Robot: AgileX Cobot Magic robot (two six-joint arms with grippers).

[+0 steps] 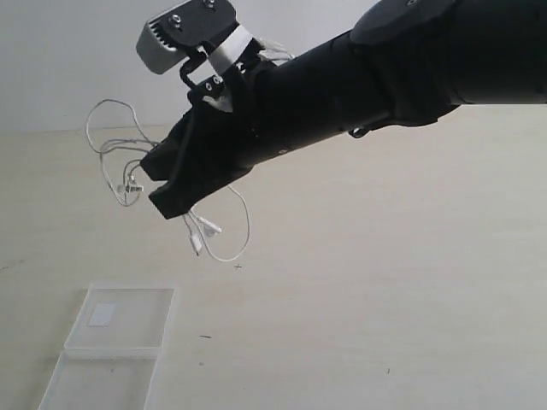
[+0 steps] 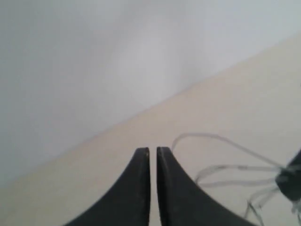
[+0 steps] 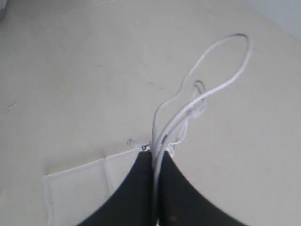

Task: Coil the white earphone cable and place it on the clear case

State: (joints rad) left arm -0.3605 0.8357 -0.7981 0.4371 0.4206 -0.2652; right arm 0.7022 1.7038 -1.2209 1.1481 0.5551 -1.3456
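The white earphone cable hangs in loose loops above the table, pinched between the jaws of my right gripper, whose arm reaches across from the right. In the right wrist view several strands of the cable run out from between the shut jaws of the right gripper. The clear case lies open on the table below and to the left, a white label on its far half. My left gripper is shut with only a slit between its jaws and nothing in it. Cable loops hang beside it.
The pale table surface stretches to the right of the case, and a light wall stands behind it. The right arm's wrist camera sits above the held cable. The left arm does not show in the exterior view.
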